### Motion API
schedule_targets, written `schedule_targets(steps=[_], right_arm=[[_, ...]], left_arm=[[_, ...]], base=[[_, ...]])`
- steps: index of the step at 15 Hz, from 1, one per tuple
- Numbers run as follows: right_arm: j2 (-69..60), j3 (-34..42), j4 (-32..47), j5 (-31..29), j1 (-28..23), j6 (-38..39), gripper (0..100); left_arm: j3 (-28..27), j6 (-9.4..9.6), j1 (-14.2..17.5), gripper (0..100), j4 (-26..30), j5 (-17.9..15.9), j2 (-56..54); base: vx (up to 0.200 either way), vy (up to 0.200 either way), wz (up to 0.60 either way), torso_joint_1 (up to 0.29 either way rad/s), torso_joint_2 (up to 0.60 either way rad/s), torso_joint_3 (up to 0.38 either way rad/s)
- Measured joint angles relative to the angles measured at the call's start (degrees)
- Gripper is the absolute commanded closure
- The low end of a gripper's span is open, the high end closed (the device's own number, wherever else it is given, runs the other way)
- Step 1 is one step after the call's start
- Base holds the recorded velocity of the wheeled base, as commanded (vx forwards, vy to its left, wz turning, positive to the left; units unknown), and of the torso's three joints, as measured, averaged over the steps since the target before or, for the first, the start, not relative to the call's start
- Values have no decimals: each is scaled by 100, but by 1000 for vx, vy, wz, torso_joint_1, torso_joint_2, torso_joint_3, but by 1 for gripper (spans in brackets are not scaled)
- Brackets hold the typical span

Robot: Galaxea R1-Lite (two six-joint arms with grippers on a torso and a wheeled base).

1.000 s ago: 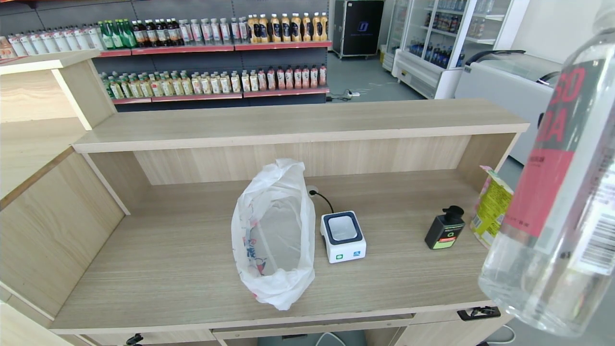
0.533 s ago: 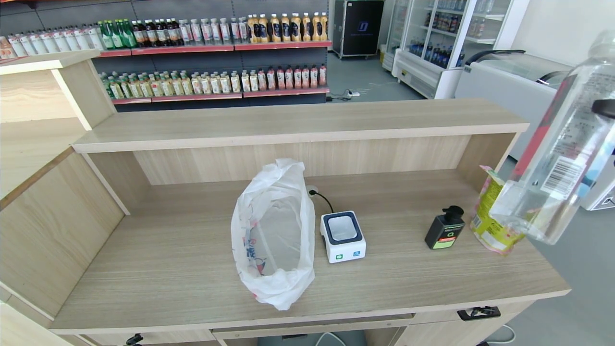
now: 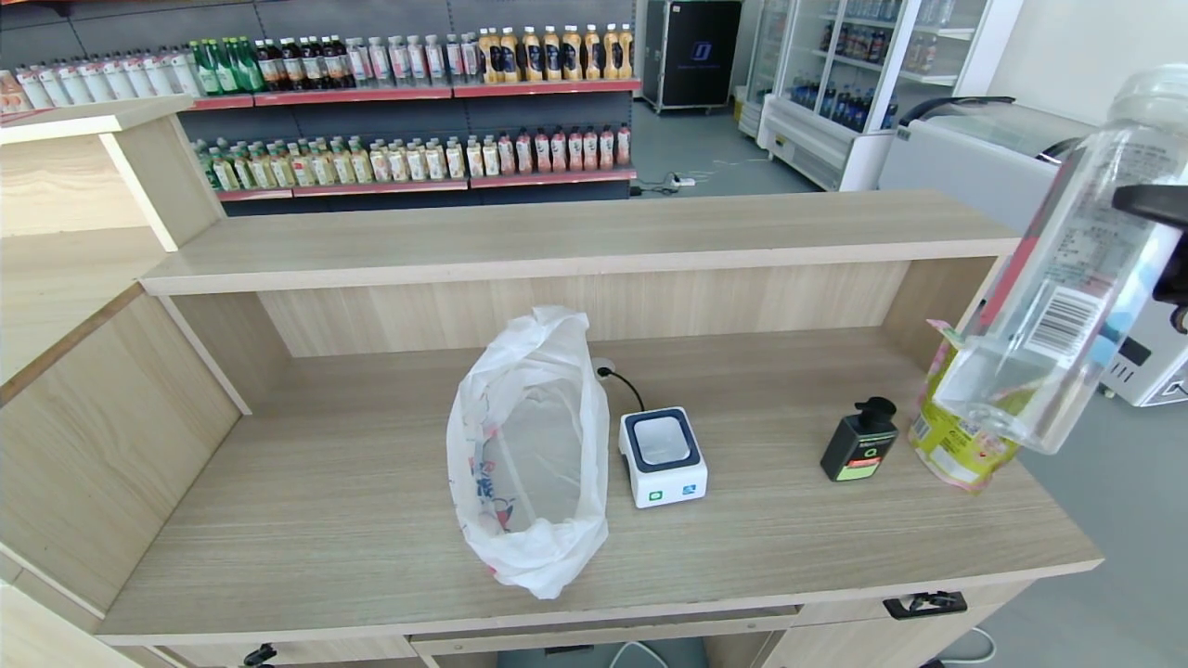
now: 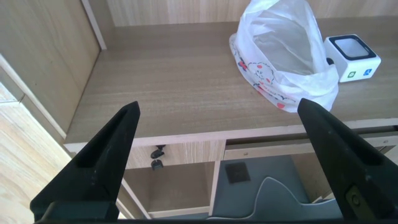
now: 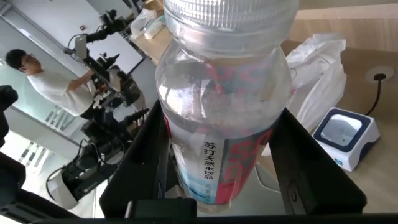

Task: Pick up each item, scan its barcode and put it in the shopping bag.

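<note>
My right gripper [image 3: 1166, 243] is shut on a clear water bottle [image 3: 1058, 278] with a red and grey label, held tilted in the air above the counter's right end, with its barcode facing the head camera. In the right wrist view the bottle [image 5: 224, 106] sits between the black fingers [image 5: 144, 163]. The white shopping bag [image 3: 529, 455] lies open mid-counter, with the white scanner [image 3: 661, 455] just to its right. A black pump bottle [image 3: 860, 442] and a green-yellow pouch [image 3: 956, 436] stand farther right. My left gripper [image 4: 217, 162] hangs open before the counter's front edge, nothing between its fingers.
The wooden counter [image 3: 798, 547] has a raised back ledge [image 3: 575, 237] and a side wall on the left. A cable runs from the scanner to the back. Bare counter lies left of the bag [image 4: 286, 56] and in front of the scanner [image 4: 354, 56].
The bottle in my right gripper has moved away from the head camera and slightly down, and has tilted so its barcode shows. Things on the counter have stayed put.
</note>
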Motion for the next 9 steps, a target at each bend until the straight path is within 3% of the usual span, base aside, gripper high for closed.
schedule_targets(steps=[2, 5, 7, 9], right_arm=[[-46, -146, 380, -367, 228, -22, 100], [-166, -166, 741, -1501, 744, -189, 100], [-190, -102, 933, -1858, 953, -1042, 100], [-168, -17, 1229, -2393, 1062, -2482, 100]], left_arm=[[0, 0, -2, 0, 0, 0, 0], [0, 0, -2, 0, 0, 2, 0], [0, 0, 0, 0, 0, 0, 0], [0, 0, -2, 0, 0, 0, 0]], base=[[0, 0, 0, 0, 0, 0], [0, 0, 0, 0, 0, 0], [0, 0, 0, 0, 0, 0], [0, 0, 0, 0, 0, 0]])
